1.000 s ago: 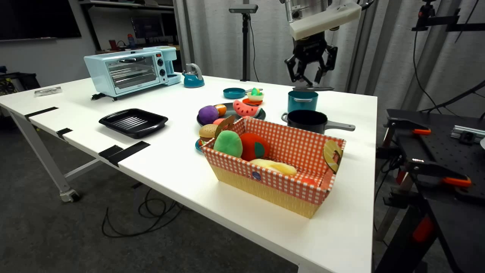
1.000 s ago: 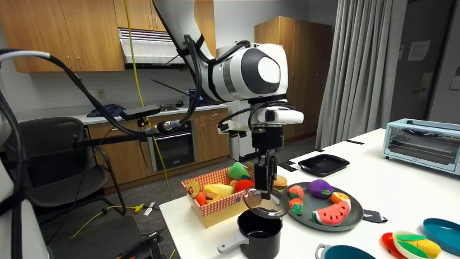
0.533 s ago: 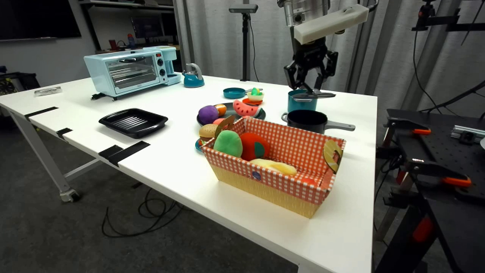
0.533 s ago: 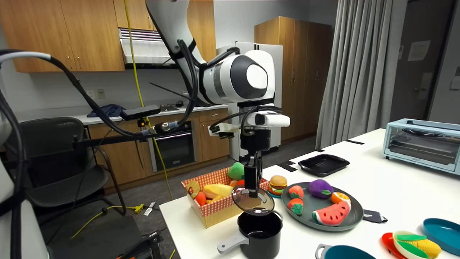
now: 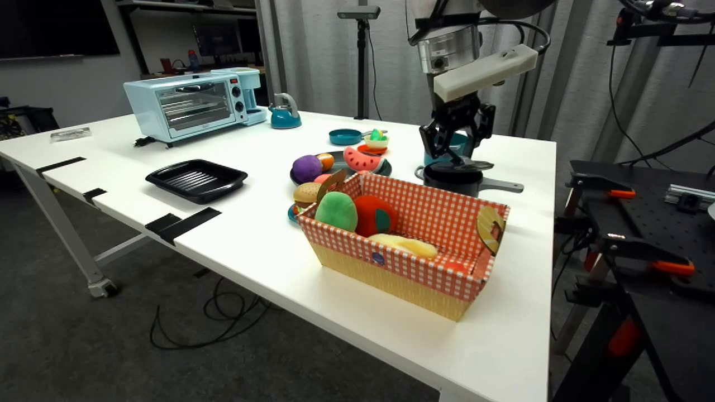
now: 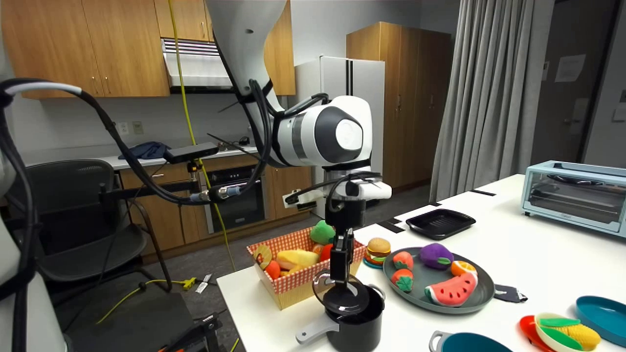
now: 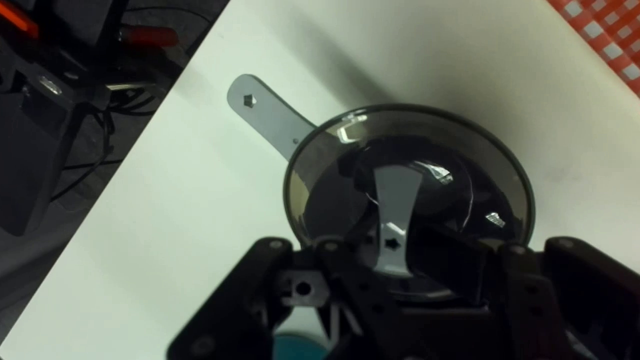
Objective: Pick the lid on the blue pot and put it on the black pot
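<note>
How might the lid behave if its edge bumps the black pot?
The lid is probably stiff, given its even, round outline. It may pivot, since the gripper holds only its grey handle. Its glossy, glinting surface could be slippery.

Arm (image 6: 308,138) bent, hand (image 5: 461,159) pointing down, fingers (image 7: 450,262) close together, seemingly gripping; contact partly hidden.
</note>
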Controlling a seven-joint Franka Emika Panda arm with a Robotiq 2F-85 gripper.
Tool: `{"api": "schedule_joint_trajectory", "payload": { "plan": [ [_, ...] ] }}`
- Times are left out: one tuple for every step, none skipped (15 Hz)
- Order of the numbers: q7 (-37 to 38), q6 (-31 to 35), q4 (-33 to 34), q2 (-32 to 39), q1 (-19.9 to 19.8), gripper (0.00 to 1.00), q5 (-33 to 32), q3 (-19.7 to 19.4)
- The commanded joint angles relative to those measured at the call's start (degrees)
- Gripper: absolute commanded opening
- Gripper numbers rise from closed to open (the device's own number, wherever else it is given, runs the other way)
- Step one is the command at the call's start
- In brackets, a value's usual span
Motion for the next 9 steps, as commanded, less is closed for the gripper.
{"api": "schedule_joint_trajectory", "payload": {
  "plan": [
    [-0.31,2.98,0.91,2.41,1.38,0.05,-1.66,-1.91],
    [-0.19,3.38,1.27,2.88,1.56,0.05,-2.11,-2.41],
    [-0.07,3.67,1.64,3.29,1.75,0.05,-2.64,-2.97],
    [0.03,3.95,2.0,3.64,1.91,0.05,-3.11,-3.52],
    [-0.01,3.87,2.45,3.83,1.98,0.05,-3.36,-3.96],
    [0.1,3.87,2.8,3.91,2.08,0.05,-3.75,-4.39],
    [0.45,3.85,3.24,3.96,2.26,0.05,-4.31,-4.89],
    [0.63,3.83,3.6,4.02,2.37,0.05,-4.63,-5.24],
    [0.76,3.88,3.94,4.15,2.45,0.05,-4.99,-5.54]
  ]
}}
